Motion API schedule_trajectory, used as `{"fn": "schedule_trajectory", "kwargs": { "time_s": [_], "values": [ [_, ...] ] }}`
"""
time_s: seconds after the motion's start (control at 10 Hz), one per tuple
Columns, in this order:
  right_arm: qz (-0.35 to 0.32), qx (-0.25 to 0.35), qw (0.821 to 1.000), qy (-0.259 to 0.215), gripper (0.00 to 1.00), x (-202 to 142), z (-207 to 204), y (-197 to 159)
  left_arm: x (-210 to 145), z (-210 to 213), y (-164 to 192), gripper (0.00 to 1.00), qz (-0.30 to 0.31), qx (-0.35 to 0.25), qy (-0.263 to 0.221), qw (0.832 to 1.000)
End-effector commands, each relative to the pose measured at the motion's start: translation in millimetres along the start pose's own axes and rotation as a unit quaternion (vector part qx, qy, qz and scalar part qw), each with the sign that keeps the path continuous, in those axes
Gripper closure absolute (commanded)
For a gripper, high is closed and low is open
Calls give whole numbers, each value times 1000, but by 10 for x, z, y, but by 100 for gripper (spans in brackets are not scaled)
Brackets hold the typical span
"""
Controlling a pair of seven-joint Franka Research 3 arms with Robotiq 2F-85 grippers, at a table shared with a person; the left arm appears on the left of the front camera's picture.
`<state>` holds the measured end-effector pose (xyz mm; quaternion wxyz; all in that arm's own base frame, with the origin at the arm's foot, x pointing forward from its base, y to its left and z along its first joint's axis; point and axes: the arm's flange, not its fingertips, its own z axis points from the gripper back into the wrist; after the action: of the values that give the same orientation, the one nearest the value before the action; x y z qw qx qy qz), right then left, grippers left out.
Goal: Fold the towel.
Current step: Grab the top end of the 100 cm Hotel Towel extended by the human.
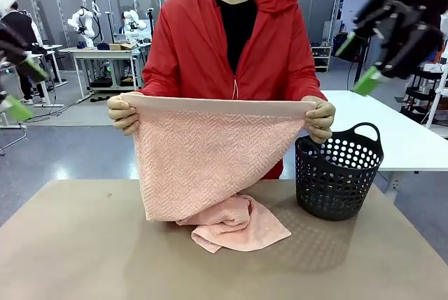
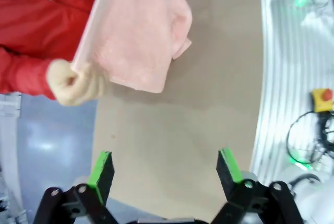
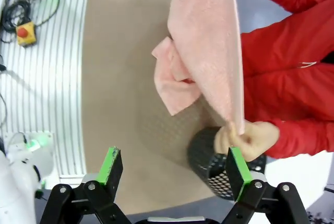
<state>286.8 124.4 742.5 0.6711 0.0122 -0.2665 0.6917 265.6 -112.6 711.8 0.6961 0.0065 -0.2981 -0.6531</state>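
Note:
A person in a red jacket holds the salmon-pink towel (image 1: pixel 199 156) up by its top edge, one hand (image 1: pixel 123 115) at each corner. Its lower part lies crumpled on the brown table (image 1: pixel 84 244). The towel (image 2: pixel 135 36) hangs ahead of my left gripper (image 2: pixel 164 169), which is open and raised at the left of the front view (image 1: pixel 19 90). My right gripper (image 3: pixel 175 166) is open too, high at the upper right (image 1: pixel 358 62), with the towel (image 3: pixel 209 41) well beyond its fingers. Neither gripper touches the cloth.
A dark perforated basket (image 1: pixel 338 174) with handles stands on the table's right, just beside the towel and under the person's hand (image 1: pixel 320 119); it also appears as the basket (image 3: pixel 219 166) near my right fingers. White tables and other equipment stand behind.

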Motion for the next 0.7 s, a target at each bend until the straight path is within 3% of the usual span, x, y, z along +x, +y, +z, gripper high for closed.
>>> {"fn": "schedule_trajectory", "kwargs": {
  "time_s": [0.0, 0.3, 0.6],
  "values": [
    [6, -29, 998, 54, 0, 230, -54, -275, 405, -39, 270, 0, 9, 32, 58, 998],
    [25, -32, 996, 85, 0, 469, -165, -508, 1114, -280, 508, 0, -28, 38, 103, 993],
    [30, -36, 994, 103, 0, 581, -423, -715, 1534, -667, 705, 0, -47, 8, 117, 992]
  ]
}}
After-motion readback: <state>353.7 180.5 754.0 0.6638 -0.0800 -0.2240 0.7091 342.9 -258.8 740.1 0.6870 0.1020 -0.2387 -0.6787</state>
